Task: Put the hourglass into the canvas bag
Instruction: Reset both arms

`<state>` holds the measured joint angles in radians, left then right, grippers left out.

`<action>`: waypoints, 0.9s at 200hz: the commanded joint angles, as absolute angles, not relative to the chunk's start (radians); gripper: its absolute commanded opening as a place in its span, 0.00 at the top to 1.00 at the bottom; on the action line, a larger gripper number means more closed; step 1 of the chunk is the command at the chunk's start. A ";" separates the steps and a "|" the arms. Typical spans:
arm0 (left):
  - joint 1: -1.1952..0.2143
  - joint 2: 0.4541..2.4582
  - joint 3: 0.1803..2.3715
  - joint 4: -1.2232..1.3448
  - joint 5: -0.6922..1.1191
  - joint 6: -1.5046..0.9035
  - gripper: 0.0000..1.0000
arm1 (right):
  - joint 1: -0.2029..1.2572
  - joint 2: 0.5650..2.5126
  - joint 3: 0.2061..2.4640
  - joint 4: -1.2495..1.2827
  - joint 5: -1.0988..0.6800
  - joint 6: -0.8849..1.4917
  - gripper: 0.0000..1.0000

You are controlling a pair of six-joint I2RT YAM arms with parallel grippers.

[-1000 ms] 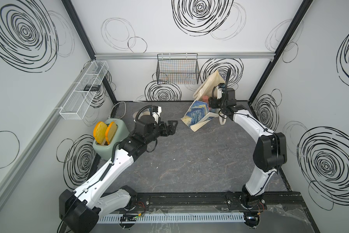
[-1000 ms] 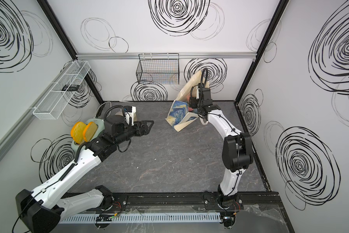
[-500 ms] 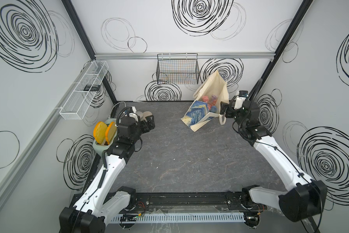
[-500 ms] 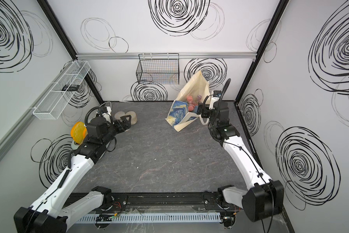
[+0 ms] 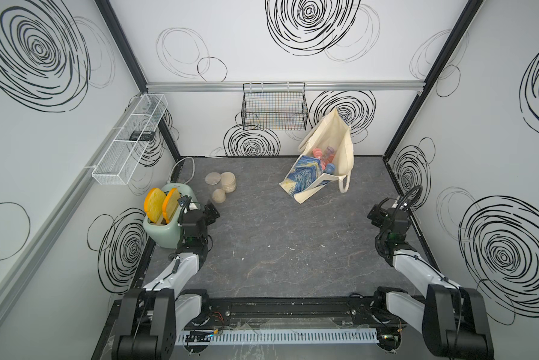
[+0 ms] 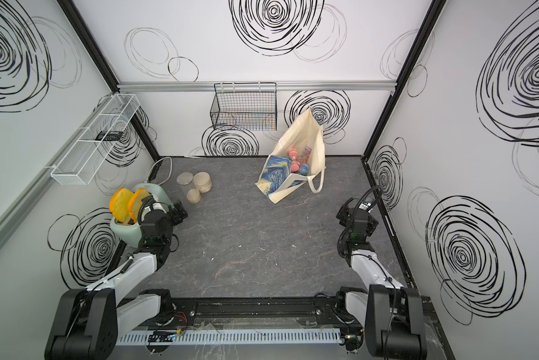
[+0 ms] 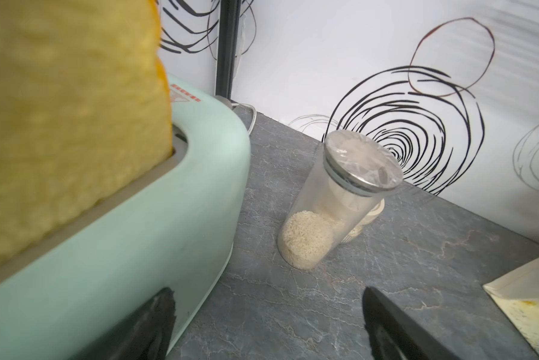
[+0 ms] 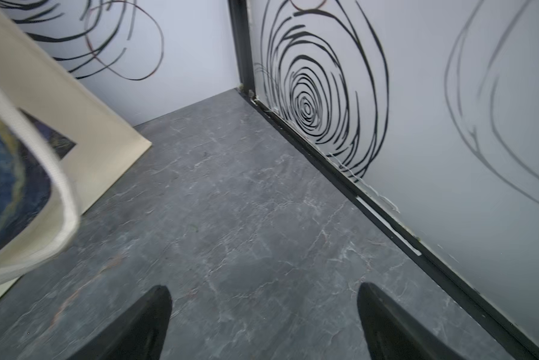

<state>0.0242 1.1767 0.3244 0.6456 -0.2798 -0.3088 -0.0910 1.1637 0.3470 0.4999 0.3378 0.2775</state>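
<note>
- My right jaws are spread and empty, low over the bench (image 5: 277,243) by the right wall. My left jaws are also spread and empty, beside the toaster (image 7: 168,218).
- The hourglass (image 5: 323,159) lies inside the canvas bag (image 5: 344,146), which stands tilted by the back wall with its mouth open.
- The bag's handle (image 8: 56,174) hangs near my right jaws; snagging it could tip the bag and spill the hourglass.
- A careless left swing could topple the rice jar (image 7: 324,218).
</note>
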 commanded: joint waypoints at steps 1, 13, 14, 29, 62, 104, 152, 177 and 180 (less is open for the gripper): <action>-0.013 1.282 0.281 1.015 -0.339 -0.140 0.04 | -0.107 1.269 0.335 0.818 0.179 0.245 0.03; -0.014 1.334 0.281 1.055 -0.291 -0.129 0.04 | -0.114 1.337 0.355 0.826 0.118 0.223 0.02; -0.013 1.340 0.282 1.059 -0.286 -0.127 0.04 | -0.114 1.342 0.360 0.817 0.119 0.223 0.02; -0.022 1.413 0.260 1.169 -0.224 -0.087 0.04 | -0.135 1.427 0.382 0.827 0.023 0.222 0.03; -0.084 1.523 0.132 1.528 -0.219 -0.009 0.04 | -0.024 1.410 0.199 1.154 -0.068 0.038 0.03; -0.075 1.494 0.164 1.422 -0.261 -0.042 0.04 | -0.013 1.487 0.270 1.092 0.009 0.059 0.03; -0.077 1.495 0.161 1.428 -0.262 -0.040 0.04 | -0.014 1.482 0.269 1.087 -0.008 0.050 0.03; -0.078 1.496 0.163 1.427 -0.263 -0.038 0.04 | -0.012 1.487 0.279 1.067 -0.006 0.048 0.03; -0.077 1.496 0.163 1.427 -0.264 -0.038 0.04 | -0.012 1.493 0.285 1.064 -0.008 0.048 0.03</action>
